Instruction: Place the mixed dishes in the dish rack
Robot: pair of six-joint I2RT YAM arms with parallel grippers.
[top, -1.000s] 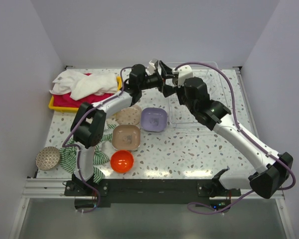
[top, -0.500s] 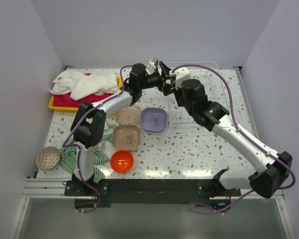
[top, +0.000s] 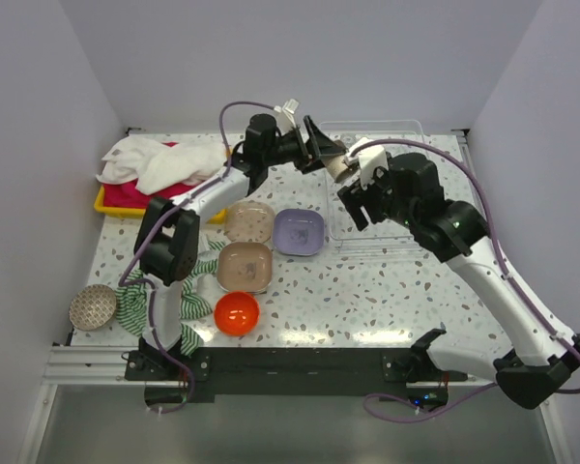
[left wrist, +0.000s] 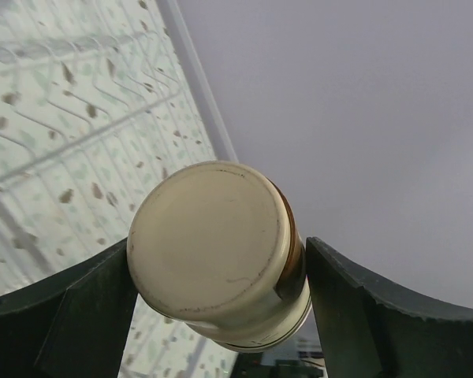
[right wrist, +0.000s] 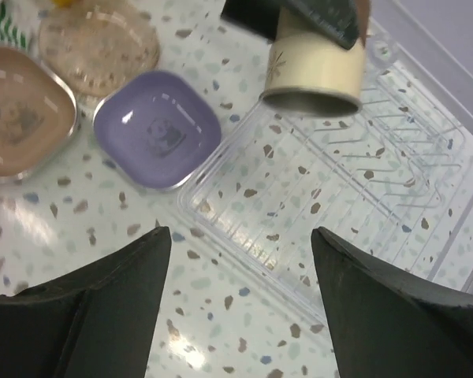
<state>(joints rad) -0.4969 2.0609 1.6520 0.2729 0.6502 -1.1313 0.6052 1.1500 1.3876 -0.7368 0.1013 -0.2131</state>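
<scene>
A beige cup [top: 339, 165] hangs on its side in the air at the left end of the dish rack [top: 406, 135]. My left gripper [top: 329, 159] is shut on it; the left wrist view shows the cup's base [left wrist: 213, 252] filling the gap between both fingers [left wrist: 87, 307]. My right gripper [top: 356, 201] is open and empty, just right of and nearer than the cup, over the rack's clear tray [right wrist: 363, 173]. On the table lie the lilac plate [top: 299, 232], two tan plates [top: 245, 266] [top: 248, 222], the orange bowl [top: 237, 312] and the speckled bowl [top: 93, 306].
A yellow tray of towels [top: 164, 164] sits at the back left. A green striped cloth [top: 135, 304] lies at the front left between the speckled bowl and the plates. White walls close in the table on three sides.
The right gripper has opened, let go of the cup and drawn back to the right. The left gripper has closed on the cup and now carries it alone.
</scene>
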